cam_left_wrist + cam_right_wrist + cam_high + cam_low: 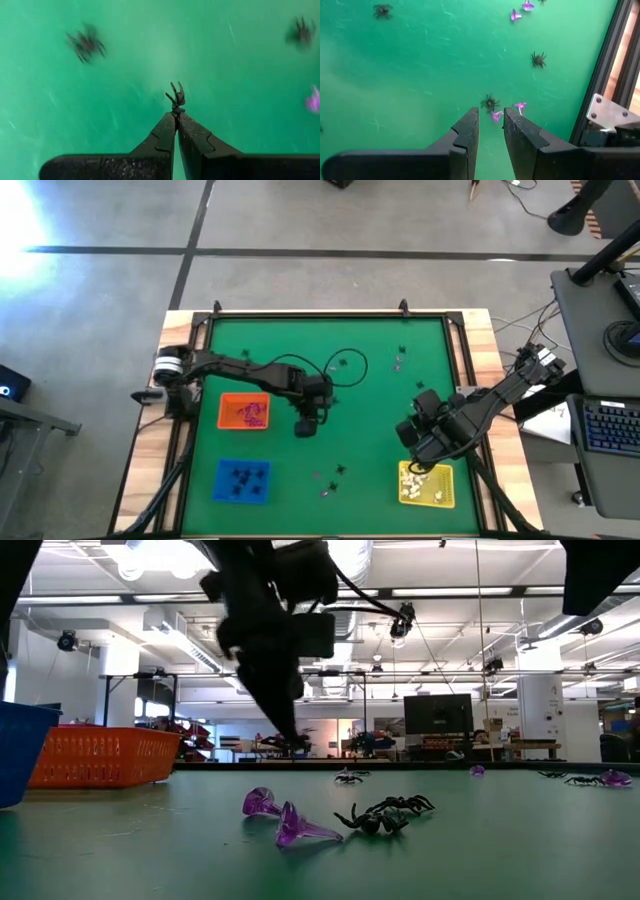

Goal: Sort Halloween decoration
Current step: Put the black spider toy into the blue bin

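Note:
My left gripper (307, 427) hangs over the middle of the green mat, to the right of the orange tray (226, 402), and is shut on a tiny black spider (176, 98). My right gripper (414, 452) hovers at the right, just beyond the yellow tray (445, 498). It is open with nothing between its fingers (491, 117). Loose on the mat beneath it lie a black spider (490, 102) and two purple trinkets (496, 116). More spiders (85, 44) lie on the mat below my left gripper. My left gripper pinches the black spider between its two fingertips (172, 122), by the body's near end (176, 109). The fingers slant steeply down from above. The spider sticks out past the tips with its legs free, lifted clear of the mat.
A blue tray (224, 490) with black pieces stands at the near left, and the orange tray holds purple pieces. The yellow tray holds white pieces. Purple trinkets (290, 825) and two black spiders (385, 815) lie near the mat's front edge. A black frame (605, 70) borders the mat.

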